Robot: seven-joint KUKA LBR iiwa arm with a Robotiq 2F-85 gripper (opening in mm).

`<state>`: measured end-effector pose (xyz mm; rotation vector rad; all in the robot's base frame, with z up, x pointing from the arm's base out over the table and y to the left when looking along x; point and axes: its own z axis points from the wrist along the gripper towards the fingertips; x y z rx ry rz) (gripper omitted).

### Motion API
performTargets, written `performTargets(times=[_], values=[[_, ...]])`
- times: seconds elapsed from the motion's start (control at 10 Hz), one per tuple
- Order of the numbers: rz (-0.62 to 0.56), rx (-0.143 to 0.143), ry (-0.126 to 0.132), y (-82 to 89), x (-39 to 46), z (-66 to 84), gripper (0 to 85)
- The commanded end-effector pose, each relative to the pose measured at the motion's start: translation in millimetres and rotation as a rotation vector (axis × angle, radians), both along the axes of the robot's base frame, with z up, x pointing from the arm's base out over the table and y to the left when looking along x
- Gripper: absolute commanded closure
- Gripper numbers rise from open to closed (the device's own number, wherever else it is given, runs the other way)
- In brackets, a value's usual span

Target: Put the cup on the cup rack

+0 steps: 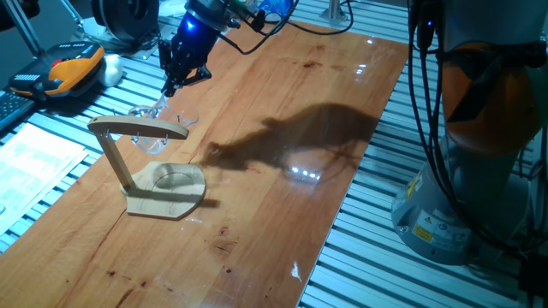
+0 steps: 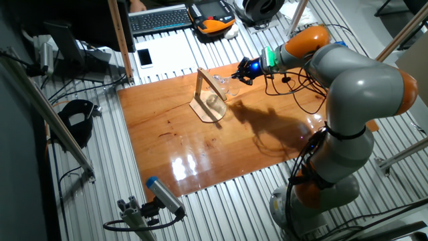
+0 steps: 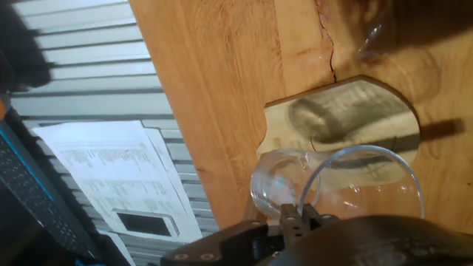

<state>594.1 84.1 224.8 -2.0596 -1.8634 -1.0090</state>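
Wooden table (image 1: 282, 171), cluttered bench behind. My hand (image 1: 178, 79) is clamped on the cup (image 1: 158, 111), holding it in the air just behind the cup rack (image 1: 154, 167) top arm. Transport and hooking the handle done; only letting go remains.

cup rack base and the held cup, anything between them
Nothing: in the hand view the cup hangs over the cup rack base with only open air between.
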Motion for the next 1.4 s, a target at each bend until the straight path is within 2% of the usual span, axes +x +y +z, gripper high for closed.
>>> performTargets(times=[0.0,0.1,0.3,0.4,0.5,0.6,1.0,1.1,1.2,1.3], values=[[-0.008,-0.006,0.005,-0.3,1.1,-0.9,68.0],[-0.013,-0.008,0.010,-0.6,1.9,-1.4,51.0],[-0.022,-0.018,0.018,-0.4,2.7,-2.3,51.0],[-0.026,-0.025,0.023,-0.3,3.3,-3.0,34.0],[-0.025,-0.033,0.031,-0.8,3.8,-3.6,34.0],[-0.026,-0.043,0.037,-1.9,4.3,-3.7,17.0],[0.000,-0.088,0.046,-5.4,6.0,-3.9,17.0],[0.025,-0.124,0.046,-5.6,7.0,-5.1,17.0],[0.094,-0.207,0.044,-7.1,8.9,-7.1,17.0],[0.156,-0.275,0.048,-9.5,11.6,-10.0,34.0]])
